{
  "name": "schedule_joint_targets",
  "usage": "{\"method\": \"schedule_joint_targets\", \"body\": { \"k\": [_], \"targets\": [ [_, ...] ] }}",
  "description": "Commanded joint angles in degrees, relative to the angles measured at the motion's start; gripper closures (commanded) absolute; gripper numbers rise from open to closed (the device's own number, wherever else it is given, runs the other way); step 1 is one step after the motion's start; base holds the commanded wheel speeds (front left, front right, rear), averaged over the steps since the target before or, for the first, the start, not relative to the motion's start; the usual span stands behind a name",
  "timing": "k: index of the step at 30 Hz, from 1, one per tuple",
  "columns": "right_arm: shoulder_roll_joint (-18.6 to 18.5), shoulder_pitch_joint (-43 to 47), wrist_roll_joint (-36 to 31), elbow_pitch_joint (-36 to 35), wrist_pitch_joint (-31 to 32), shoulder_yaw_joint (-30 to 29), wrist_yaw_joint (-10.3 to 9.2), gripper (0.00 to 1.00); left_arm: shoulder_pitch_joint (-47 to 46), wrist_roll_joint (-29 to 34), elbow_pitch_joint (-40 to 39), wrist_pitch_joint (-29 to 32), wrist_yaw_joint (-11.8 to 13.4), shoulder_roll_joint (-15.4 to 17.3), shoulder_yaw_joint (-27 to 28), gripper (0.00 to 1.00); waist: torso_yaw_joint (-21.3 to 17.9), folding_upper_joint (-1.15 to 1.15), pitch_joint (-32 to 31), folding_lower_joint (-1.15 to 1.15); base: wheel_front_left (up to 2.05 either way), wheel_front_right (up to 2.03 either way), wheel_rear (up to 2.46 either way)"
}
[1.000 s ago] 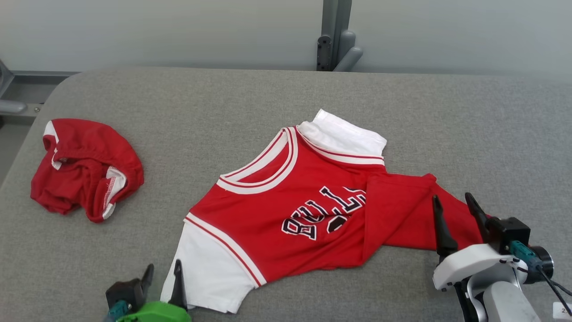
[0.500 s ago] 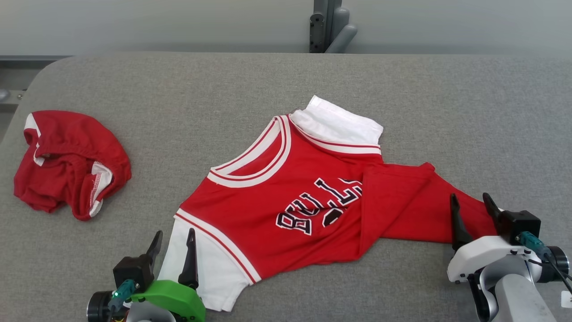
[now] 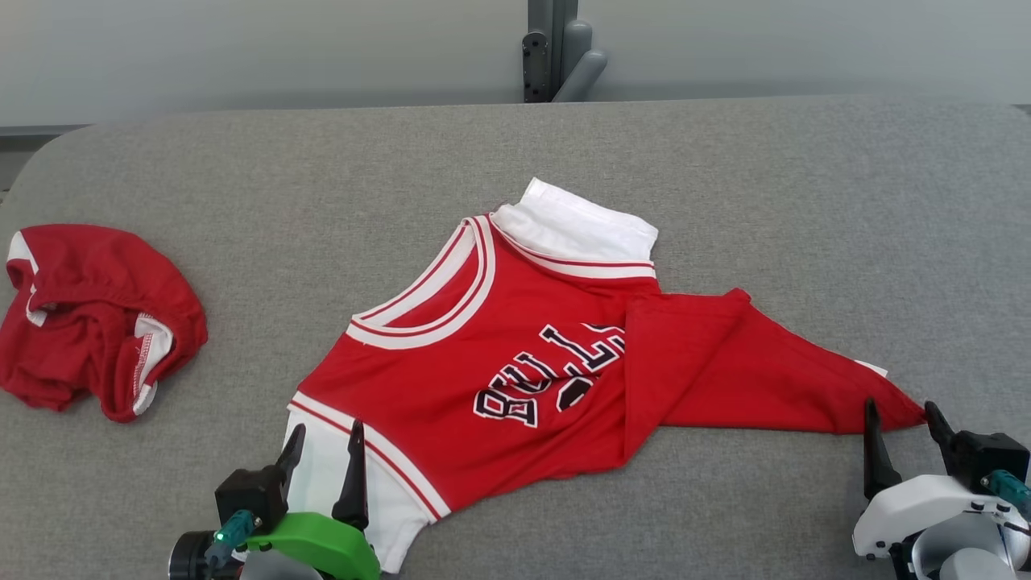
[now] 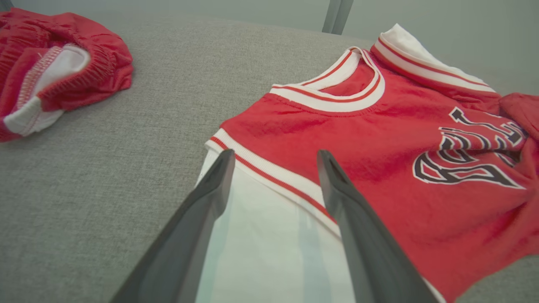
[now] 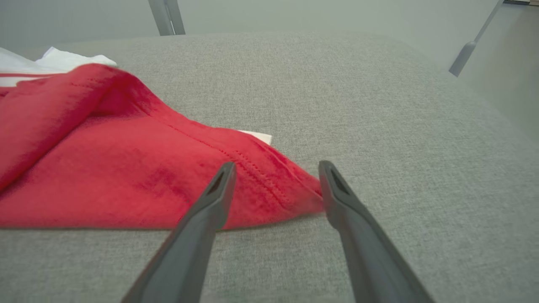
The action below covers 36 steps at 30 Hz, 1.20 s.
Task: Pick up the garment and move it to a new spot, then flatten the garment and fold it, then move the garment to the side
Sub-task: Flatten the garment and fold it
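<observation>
The garment [image 3: 523, 354], a red jersey with white sleeves and black-and-white lettering, lies spread on the grey table [image 3: 725, 185]. Its right part is folded over into a red point. My left gripper [image 3: 328, 427] stands open over the near white sleeve. In the left wrist view the left gripper [image 4: 276, 152] straddles the sleeve's red-striped band on the garment [image 4: 379, 139], with nothing pinched. My right gripper [image 3: 900, 404] is open at the tip of the red point. In the right wrist view the right gripper [image 5: 277, 164] frames the garment's [image 5: 126, 168] hem corner.
A crumpled pair of red shorts [image 3: 89, 322] with white trim lies at the table's left edge, also seen as the shorts [image 4: 54, 71] in the left wrist view. A grey post [image 3: 556, 48] stands behind the table. Bare padding stretches to the right of the jersey.
The head camera has shifted, so the whole scene sits differently. My right gripper has drawn back from over the red cloth to its corner tip. The left fingers have spread slightly wider.
</observation>
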Motion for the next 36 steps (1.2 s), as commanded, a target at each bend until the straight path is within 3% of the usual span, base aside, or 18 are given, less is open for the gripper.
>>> {"method": "schedule_joint_targets", "body": {
  "k": [1,11,12,14,15,24,30,35,36],
  "targets": [
    [0.1,0.3,0.4,0.9,-0.2,-0.1,-0.04,0.00,0.1,-0.6,0.2,0.1,-0.1,0.1,-0.1,0.00,-0.5,0.00,-0.2,0.00,0.00,0.00,0.00],
    [0.4,-4.2,0.8,10.0,-0.2,-1.1,-0.04,0.02,-1.1,-0.2,0.4,0.1,-0.5,0.1,-0.4,0.00,1.4,0.00,1.6,0.00,0.00,0.00,0.00],
    [0.3,-4.9,0.8,10.8,-0.1,-1.5,-0.04,0.25,-1.1,-0.2,0.4,0.1,-0.6,0.1,-0.3,0.00,1.6,0.00,1.9,0.00,0.00,0.00,0.00],
    [0.2,-6.2,0.3,11.9,-0.1,-2.0,-0.04,0.91,-1.3,-0.3,0.3,0.1,-0.6,0.1,-0.1,0.00,2.2,0.00,2.4,0.00,0.00,0.00,0.00],
    [0.1,-6.7,0.3,12.5,-0.1,-2.4,-0.04,1.00,-1.4,-0.3,0.3,0.1,-0.7,0.1,-0.1,0.00,2.5,0.00,2.7,0.00,0.00,0.00,0.00],
    [-3.4,-14.9,-2.3,11.6,-0.1,-2.2,-0.06,1.00,-3.1,-1.4,0.0,0.1,-0.8,0.1,-1.8,0.00,5.8,0.00,5.0,0.00,0.00,0.00,0.00],
    [-7.6,-26.5,-5.8,10.9,-0.1,1.0,-0.06,1.00,-4.5,-2.8,-0.1,0.1,-0.4,0.1,-3.8,0.00,9.8,0.00,7.3,0.00,0.00,0.00,0.00],
    [-10.6,-35.1,-9.7,14.3,-0.1,1.3,-0.06,1.00,-5.3,-3.7,0.2,0.1,0.0,0.1,-5.2,0.00,13.1,0.00,9.0,0.00,0.00,0.00,0.00],
    [-11.2,-35.9,-10.8,15.9,-0.1,0.2,-0.06,0.70,-5.4,-3.8,0.2,0.1,0.0,0.1,-5.4,0.00,13.4,0.00,9.1,0.00,0.00,0.00,0.00]
  ]
}}
